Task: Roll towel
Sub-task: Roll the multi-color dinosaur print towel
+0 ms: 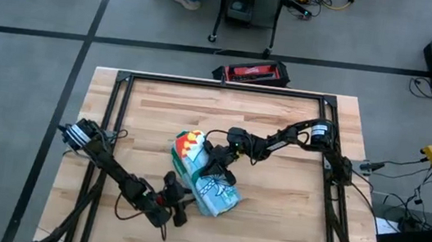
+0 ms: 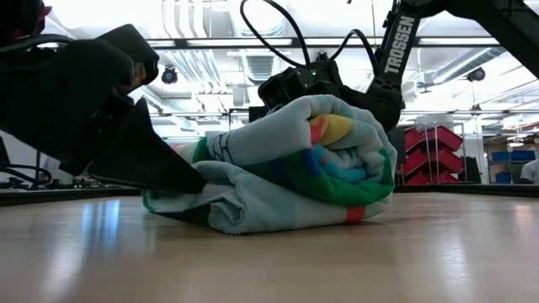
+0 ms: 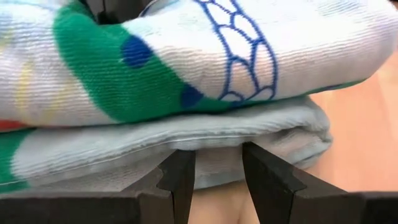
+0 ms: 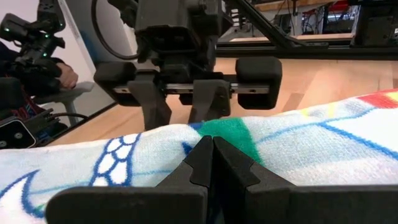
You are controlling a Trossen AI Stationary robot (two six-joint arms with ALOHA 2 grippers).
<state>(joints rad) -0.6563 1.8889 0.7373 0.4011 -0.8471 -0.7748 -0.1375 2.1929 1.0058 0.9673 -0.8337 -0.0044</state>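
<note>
Left pincer (image 1: 175, 207), reaching in from the desk's left edge, sits low at the near end of the towel (image 1: 205, 177); its fingers (image 3: 180, 180) stand a little apart with the towel's bottom fold lying across their tips, and whether they pinch that fold or merely nose under it cannot be told. Right pincer (image 1: 215, 164), on the arm coming from the desk's right edge, rests on top of the bundle with its fingers (image 4: 214, 162) pressed together and holding nothing, the tips bearing down on the cloth.

Towel: a thick, loosely wound roll near the middle of the desk (image 1: 296, 139), slightly toward the front edge, lying on a slant. In the low view the roll's end shows several coiled layers, while a pale flap trails flat on the wood toward the left pincer.

Step in hand, as judged: the final turn and tidying of the roll, most of the cloth being already wound. The next move calls for the trailing flap to be lifted and carried over or tucked beneath the bundle, while the closed right pincer steadies the top so the coils do not spring loose. Soft terry of this bulk tends to unwind once pressure is removed.
</note>
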